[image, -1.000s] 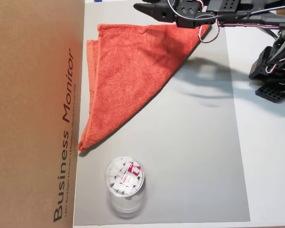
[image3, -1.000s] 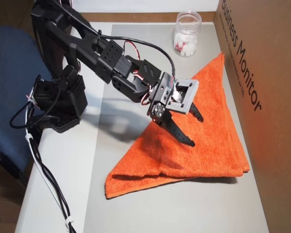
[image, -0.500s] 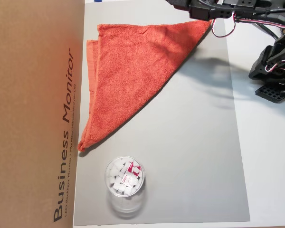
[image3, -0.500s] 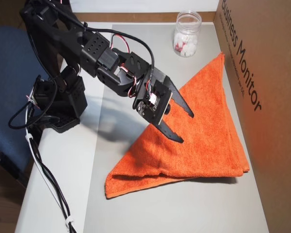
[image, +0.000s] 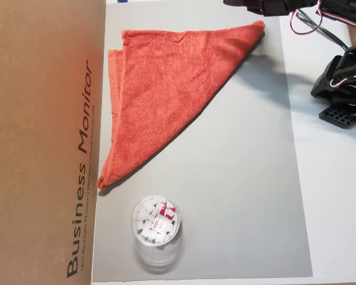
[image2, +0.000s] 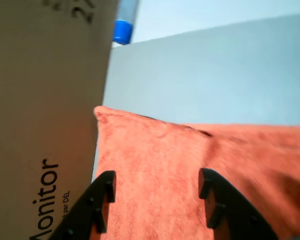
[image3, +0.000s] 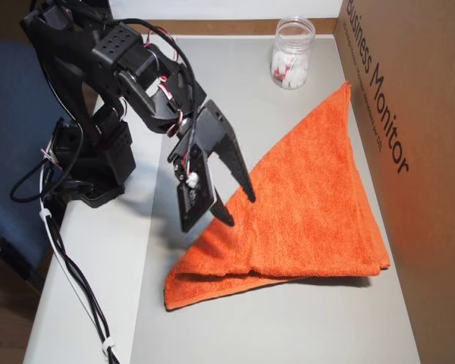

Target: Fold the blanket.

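The blanket [image3: 311, 205] is an orange-red towel lying folded into a triangle on the grey mat [image3: 235, 68], with its long fold running diagonally. In an overhead view the blanket [image: 166, 89] fills the mat's upper left. My gripper [image3: 239, 208] hangs open above the blanket's fold edge, holding nothing. The wrist view shows the gripper [image2: 157, 175] with both black fingers spread over the blanket [image2: 160, 160] and a wide gap between them. Only part of the arm [image: 267, 6] shows at the top edge of that overhead view.
A brown cardboard box [image3: 409, 114], seen as the box [image: 41, 142] in the other overhead view, borders the blanket's side. A clear plastic cup [image: 156, 222] of white pieces stands on the mat, the cup [image3: 292, 53] near the box. The arm's base [image3: 98, 167] sits beside the mat.
The open gripper has pulled back from over the blanket's middle toward the arm's base and turned. It now hangs at the fold edge. The blanket has not moved.
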### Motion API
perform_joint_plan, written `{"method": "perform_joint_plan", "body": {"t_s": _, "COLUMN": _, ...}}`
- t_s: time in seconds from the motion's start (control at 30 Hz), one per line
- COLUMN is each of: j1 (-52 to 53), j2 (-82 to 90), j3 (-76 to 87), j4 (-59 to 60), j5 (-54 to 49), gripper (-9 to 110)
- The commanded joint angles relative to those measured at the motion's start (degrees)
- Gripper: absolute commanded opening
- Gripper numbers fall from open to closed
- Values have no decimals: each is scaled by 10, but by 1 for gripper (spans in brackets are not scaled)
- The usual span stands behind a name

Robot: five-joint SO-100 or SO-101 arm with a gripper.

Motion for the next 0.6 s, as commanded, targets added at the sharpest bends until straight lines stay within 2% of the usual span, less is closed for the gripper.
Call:
{"method": "perform_joint_plan", "body": {"t_s": 0.0, "j1": 21, "j2": 31, "j3": -4, "j4": 55, "j5": 30, "gripper": 17}}
{"method": "perform_joint_plan", "body": {"t_s": 0.23, "j1": 83, "j2": 59, "j3": 12, "j4": 165, "j5": 38, "gripper": 17}}
{"method": "perform_joint_plan", "body": {"t_s": 0.57, "j1": 158, "j2": 151, "j3": 181, "j4": 164, "j5": 38, "gripper": 17}}
